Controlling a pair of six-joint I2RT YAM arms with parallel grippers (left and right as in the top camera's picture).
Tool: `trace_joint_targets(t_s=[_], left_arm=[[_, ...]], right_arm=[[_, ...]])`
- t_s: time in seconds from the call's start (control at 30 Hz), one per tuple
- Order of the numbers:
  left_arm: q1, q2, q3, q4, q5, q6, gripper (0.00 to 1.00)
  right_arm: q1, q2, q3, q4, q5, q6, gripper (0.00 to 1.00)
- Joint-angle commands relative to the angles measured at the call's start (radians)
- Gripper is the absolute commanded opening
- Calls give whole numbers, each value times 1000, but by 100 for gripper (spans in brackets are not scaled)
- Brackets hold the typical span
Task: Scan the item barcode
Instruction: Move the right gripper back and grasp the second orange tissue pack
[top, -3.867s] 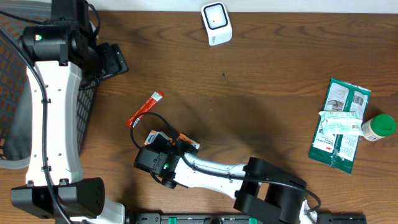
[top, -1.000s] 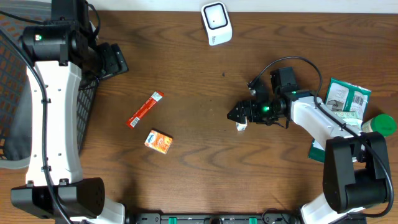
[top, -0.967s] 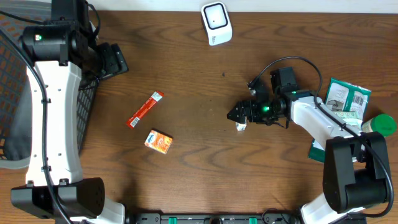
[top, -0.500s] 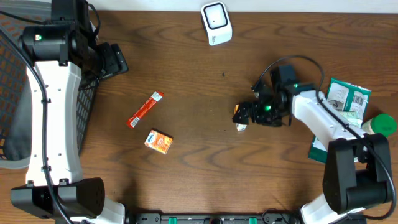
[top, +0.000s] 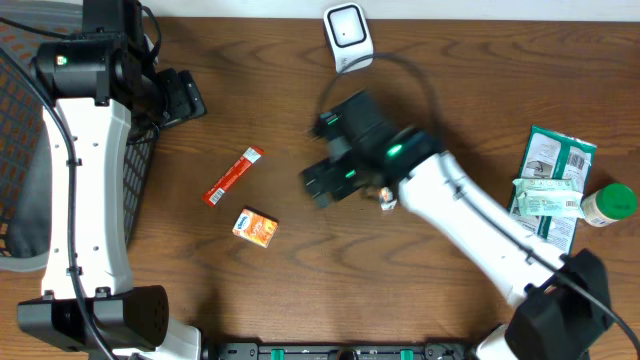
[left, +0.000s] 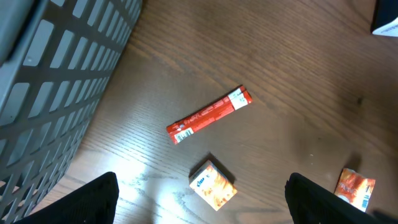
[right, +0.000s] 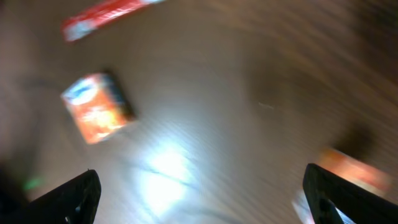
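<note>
Checker: Jaws, right arm?

Me: My right gripper (right: 200, 173) stands wide apart with nothing between the fingers, though that wrist view is blurred. My left gripper (top: 180, 98) is likewise apart and empty, up beside the basket (top: 20, 150).

Checker: Item, and where?

Me: My judgement is the orange box (right: 96, 115). It lies flat on the table (top: 450, 90), to the left in my right wrist's view, not touched by either gripper.

Checker: Handling?

Me: It looks like light, stiff card with square edges. I would pinch it across two opposite side faces and leave the broad printed faces open to the scanner (top: 348, 37). Too hard a squeeze could dent it. I cannot tell which face carries the barcode.

Checker: Count, near to far.

Me: One orange box. One red stick pack (top: 233, 175) near it. A second small orange box (left: 355, 186). One scanner at the far edge. Out right there is one green pouch (top: 545, 165), one white tube (top: 548, 195) lying across it, and one green-capped bottle (top: 608, 205) just beside. One basket.
</note>
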Motion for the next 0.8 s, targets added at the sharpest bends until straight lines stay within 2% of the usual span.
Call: trace_joint_targets(t_s=[0.0,0.07,0.1,0.13,0.27,0.33,0.53,0.63,0.77], left_arm=[[3,-9,-3,-3,5,13,86],[3,-9,-3,-3,5,13,86],[3,-9,-3,-3,5,13,86],[3,-9,-3,-3,5,13,86],[3,-9,-3,-3,5,13,86],[3,-9,-3,-3,5,13,86],[3,-9,-3,-3,5,13,86],[3,-9,-3,-3,5,13,86],[3,-9,-3,-3,5,13,86]], right_arm=[[143,22,4,56,21,-7,95],[221,42,4,98,70,-7,66],[258,55,4,115,121,-7,56],[290,69,4,129,181,-7,51],[405,156,4,183,455,-8,51],[429,200,5,211,471,-24,51],[383,249,5,230,237,-51,55],[322,242,7,233,153,-51,55],[208,247,7,238,-52,-52,52]])
